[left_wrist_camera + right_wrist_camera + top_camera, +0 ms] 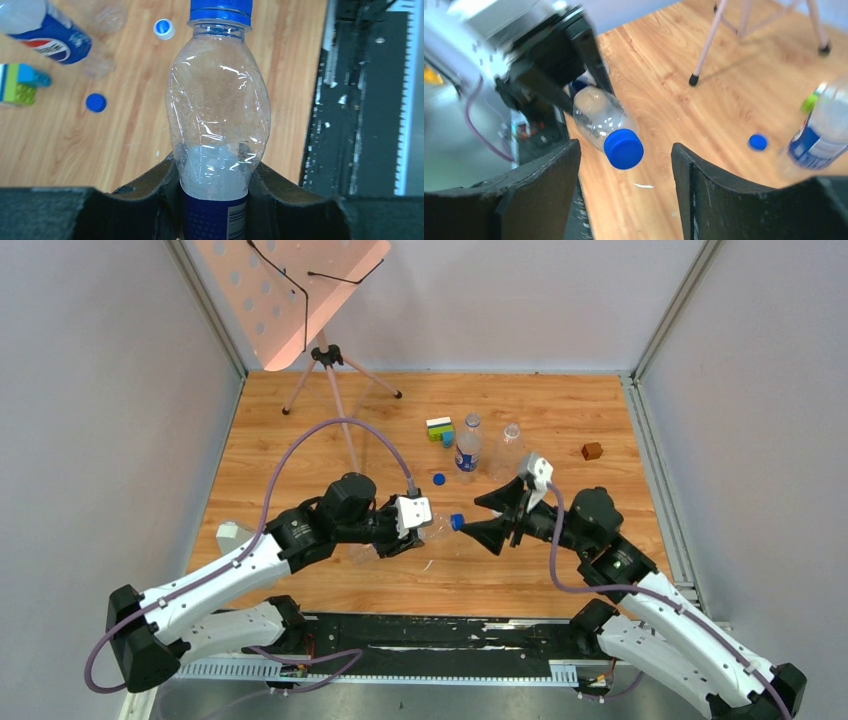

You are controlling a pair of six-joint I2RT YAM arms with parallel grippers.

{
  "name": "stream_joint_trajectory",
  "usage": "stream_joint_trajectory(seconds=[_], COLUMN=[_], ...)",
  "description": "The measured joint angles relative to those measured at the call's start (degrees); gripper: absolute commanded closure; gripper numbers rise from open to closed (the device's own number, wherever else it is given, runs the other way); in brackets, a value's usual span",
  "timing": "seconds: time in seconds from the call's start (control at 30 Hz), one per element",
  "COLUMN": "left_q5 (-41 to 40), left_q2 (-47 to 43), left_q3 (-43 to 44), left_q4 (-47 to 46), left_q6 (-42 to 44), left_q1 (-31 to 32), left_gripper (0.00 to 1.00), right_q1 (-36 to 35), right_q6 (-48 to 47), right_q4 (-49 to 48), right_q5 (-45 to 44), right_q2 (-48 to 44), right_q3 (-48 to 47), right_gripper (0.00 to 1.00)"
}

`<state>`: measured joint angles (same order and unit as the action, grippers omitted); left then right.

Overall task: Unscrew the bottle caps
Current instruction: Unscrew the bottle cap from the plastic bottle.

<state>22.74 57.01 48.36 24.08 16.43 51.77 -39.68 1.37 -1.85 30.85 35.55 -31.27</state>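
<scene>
No word or number can be read anywhere. The wrap label [55, 42] of the upright bottle [21, 14] carries a red-and-white wave emblem [46, 46] on blue that looks like a brand mark, but any lettering is too blurred to make out. The blue bottom label [205, 220] of the crinkled bottle [220, 115] bears a barcode [237, 219] on a white patch, with no digits legible.

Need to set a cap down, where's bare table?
Bare wood: the near strip between left arm and right arm, the left side by the tripod, the far right corner behind the brown cube. Crowded: the centre, around toy blocks, standing bottles, loose cap.
</scene>
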Motion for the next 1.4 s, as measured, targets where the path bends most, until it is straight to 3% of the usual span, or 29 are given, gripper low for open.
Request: stream_joint_trajectory(seconds=[0.07,0.27,0.5,0.7,1.13,1.4], left_q5=[-3.32,-11.23,-14.67,-15.02,-14.82,-14.64], left_q2=[-1.29,-5.53,-7.26,-7.26,-7.08,-6.84], left_q3=[-1.62,-4.33,-4.50,-4.50,-4.50,-4.48], left_q4=[-1.57,-4.17,-6.05,-5.99,-6.03,-5.99], left_q6=[0.28,1.11,2.16,2.19,2.16,2.08], left_q1=[0.24,1.90,2.91,3.02,3.06,3.10], left_gripper=[0.99,0.99,0.99,0.99,1.00,1.00], right_q1=[0.48,2.12,2.56,2.71,3.23,3.23], right_q6=[9.57,30.62,43.65,48.41,50.93,50.40], right_q4=[3.43,9.49,10.25,6.71,4.55,4.15], right_q5=[-3.69,-3.69,0.31,2.21,3.43,2.64], right_q2=[4.22,13.92,15.93,15.98,18.47,18.47], right_q3=[-4.20,-11.54,-11.52,-10.91,-10.60,-9.81], right_gripper=[0.33,0.40,0.46,0.54,0.57,0.82])
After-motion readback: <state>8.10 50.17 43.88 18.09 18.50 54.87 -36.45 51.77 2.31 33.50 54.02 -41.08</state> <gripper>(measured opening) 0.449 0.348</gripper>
